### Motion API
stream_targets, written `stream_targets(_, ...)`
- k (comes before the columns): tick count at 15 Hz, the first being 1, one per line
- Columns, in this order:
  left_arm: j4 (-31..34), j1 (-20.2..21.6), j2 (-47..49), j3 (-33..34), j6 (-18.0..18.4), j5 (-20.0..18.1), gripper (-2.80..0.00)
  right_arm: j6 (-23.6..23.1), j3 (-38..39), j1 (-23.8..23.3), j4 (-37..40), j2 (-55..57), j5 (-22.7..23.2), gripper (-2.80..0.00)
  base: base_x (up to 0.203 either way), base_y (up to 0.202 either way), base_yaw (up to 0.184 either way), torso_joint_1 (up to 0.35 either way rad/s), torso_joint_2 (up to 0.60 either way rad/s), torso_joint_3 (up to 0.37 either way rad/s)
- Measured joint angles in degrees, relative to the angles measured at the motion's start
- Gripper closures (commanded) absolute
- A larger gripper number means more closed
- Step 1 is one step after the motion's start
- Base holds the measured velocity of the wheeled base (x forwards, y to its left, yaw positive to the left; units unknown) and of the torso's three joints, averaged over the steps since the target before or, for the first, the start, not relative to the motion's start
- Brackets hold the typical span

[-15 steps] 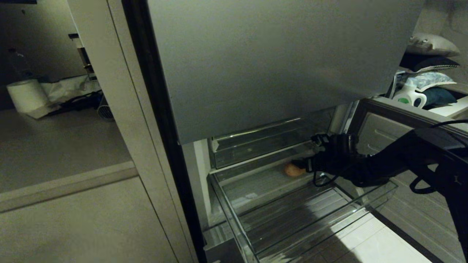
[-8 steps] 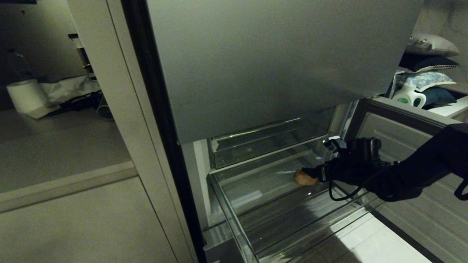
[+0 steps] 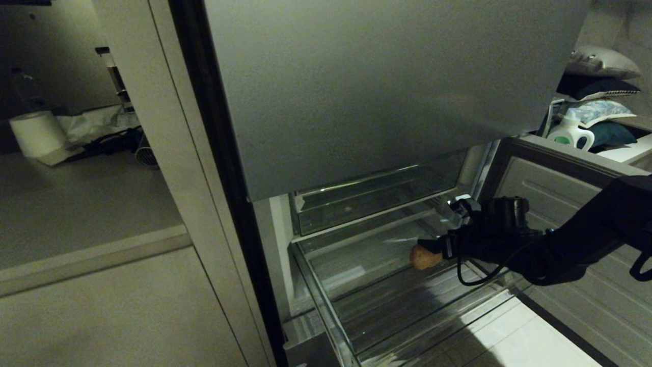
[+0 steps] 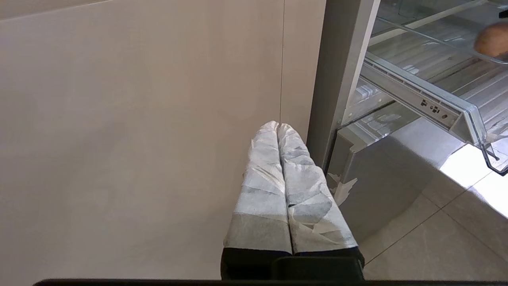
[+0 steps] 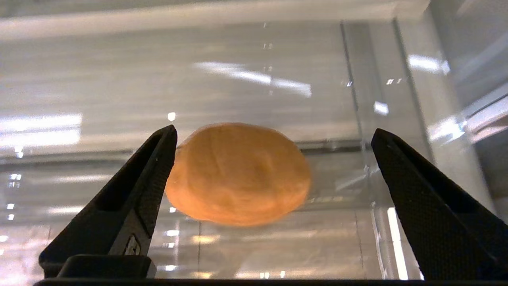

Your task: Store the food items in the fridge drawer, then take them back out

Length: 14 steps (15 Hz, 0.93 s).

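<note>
An orange-brown rounded food item (image 5: 238, 174) sits between the wide-apart fingers of my right gripper (image 5: 274, 133). It lies against one finger and is clear of the other. In the head view this gripper (image 3: 438, 224) reaches from the right over the pulled-out clear fridge drawer (image 3: 326, 306), and the orange item (image 3: 423, 257) is at its lower fingertip. I cannot tell whether the item rests on the ridged drawer floor (image 5: 278, 246). My left gripper (image 4: 278, 127) hangs shut and empty beside the fridge, its fingers wrapped in white tape.
A grey steel door panel (image 3: 382, 86) hangs above the drawer, with a second clear bin (image 3: 367, 204) behind it. The open lower door (image 3: 555, 188) stands to the right. Shelves with a detergent bottle (image 3: 570, 135) are at the far right, and a paper roll (image 3: 38, 133) at the far left.
My right gripper has drawn back toward the drawer's front, still open. The orange item has shifted the same way and stays at the lower fingertip.
</note>
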Motion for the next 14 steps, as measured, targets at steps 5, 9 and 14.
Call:
stream_targets(5,0.0,0.0,0.0,0.0,0.0,0.0,0.00,-0.4,1.3,0.2,1.0,-0.5,1.0,-2.80,0.000,0.000,0.000,0.000,0.00,0.000)
stream_targets(9,0.0,0.0,0.0,0.0,0.0,0.0,0.00,-0.4,2.3,0.7,1.0,-0.4,2.0,-2.80,0.000,0.000,0.000,0.000,0.00,0.000)
stream_targets(14,0.0,0.0,0.0,0.0,0.0,0.0,0.00,-0.2,2.5,1.3,0.3,1.1,1.9,-2.80,0.000,0.000,0.000,0.000,0.00,0.000)
